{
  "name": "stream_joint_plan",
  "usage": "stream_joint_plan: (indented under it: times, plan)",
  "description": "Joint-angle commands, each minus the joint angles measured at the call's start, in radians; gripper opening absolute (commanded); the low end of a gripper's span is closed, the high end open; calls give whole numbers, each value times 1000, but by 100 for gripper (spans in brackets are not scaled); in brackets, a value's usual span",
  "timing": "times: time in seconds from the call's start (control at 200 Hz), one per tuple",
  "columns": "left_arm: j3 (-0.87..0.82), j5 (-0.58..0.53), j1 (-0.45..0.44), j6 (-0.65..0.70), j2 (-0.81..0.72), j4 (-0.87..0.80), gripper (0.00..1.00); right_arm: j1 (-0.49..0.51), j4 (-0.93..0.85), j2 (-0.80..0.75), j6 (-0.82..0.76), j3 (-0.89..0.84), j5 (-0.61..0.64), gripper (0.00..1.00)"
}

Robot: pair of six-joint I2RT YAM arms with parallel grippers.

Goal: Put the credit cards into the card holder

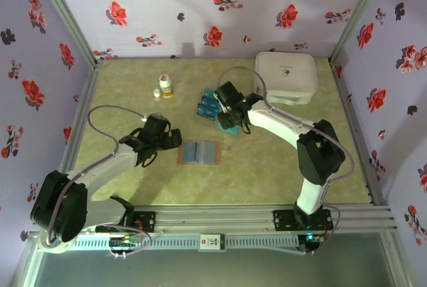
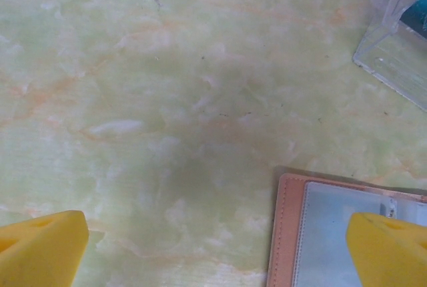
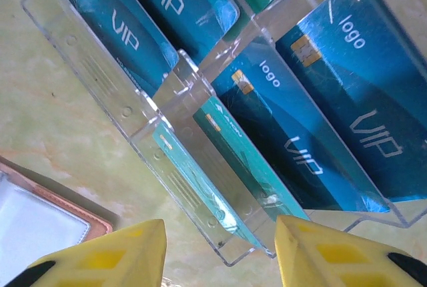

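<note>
The credit cards (image 3: 320, 140) stand tilted in a clear rack (image 3: 107, 87) near the middle of the table (image 1: 280, 167); the right gripper (image 3: 220, 260) hovers at the rack's end, jaws apart and holding nothing. The card holder (image 1: 200, 152) lies open and flat just nearer the arms than the rack; the left gripper (image 2: 213, 257) hangs over its left edge, jaws wide and empty.

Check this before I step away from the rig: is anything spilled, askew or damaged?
Nothing stands out. The credit cards stand in tidy rows in their clear rack, and the card holder lies open and flat nearby.
</note>
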Motion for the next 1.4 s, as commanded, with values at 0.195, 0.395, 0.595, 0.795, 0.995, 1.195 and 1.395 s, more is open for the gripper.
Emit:
stream_joint_plan:
  times: [0.195,0.395,0.595,0.795,0.995,1.195,1.395]
  plan:
    - [38,30,19,17,20,-45,100,-6,-36,37,-53,13,42,47]
    - [58,51,22,24,44,-38,100,-7,-51,60,-70,20,67,47]
    - [87,68,24,27,78,-57,100,-6,-59,82,-74,36,74,47]
    - [72,73,27,23,82,-50,100,-6,-63,111,-76,51,71,46]
    - [56,76,30,23,85,-41,100,-5,-66,130,-66,56,41,44]
    - [54,82,33,22,88,-35,100,-5,-67,132,-63,48,30,36]
    - [50,85,36,21,95,-30,100,-5,-73,126,-62,49,9,26]
